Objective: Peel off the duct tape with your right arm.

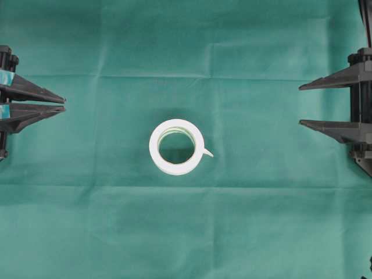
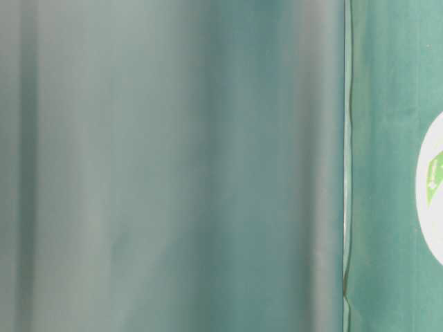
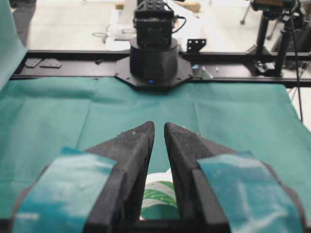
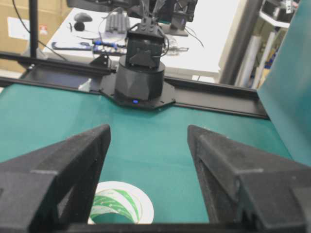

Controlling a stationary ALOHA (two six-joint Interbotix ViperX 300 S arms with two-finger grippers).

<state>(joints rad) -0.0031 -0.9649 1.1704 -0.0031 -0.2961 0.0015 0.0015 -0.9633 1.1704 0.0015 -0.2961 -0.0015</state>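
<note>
The duct tape [image 1: 154, 148] is a white roll with a pale green inner rim, lying flat on the green cloth at the middle. Its loose strip end [image 1: 207, 153] sticks out on the right side. My right gripper [image 1: 301, 105], with plain black pointed fingers, is open and empty at the far right, well away from the roll. My left gripper [image 1: 63, 104], with blue patches, is at the far left, its jaws almost together and empty. The roll shows low between the fingers in the left wrist view [image 3: 158, 194] and low left in the right wrist view [image 4: 141, 199].
Green cloth [image 1: 261, 221] covers the table. The opposite arm's base stands at the far table edge in each wrist view [image 3: 153, 58] [image 4: 138, 77]. The table-level view is blurred green cloth with a white round shape [image 2: 432, 187] at its right edge.
</note>
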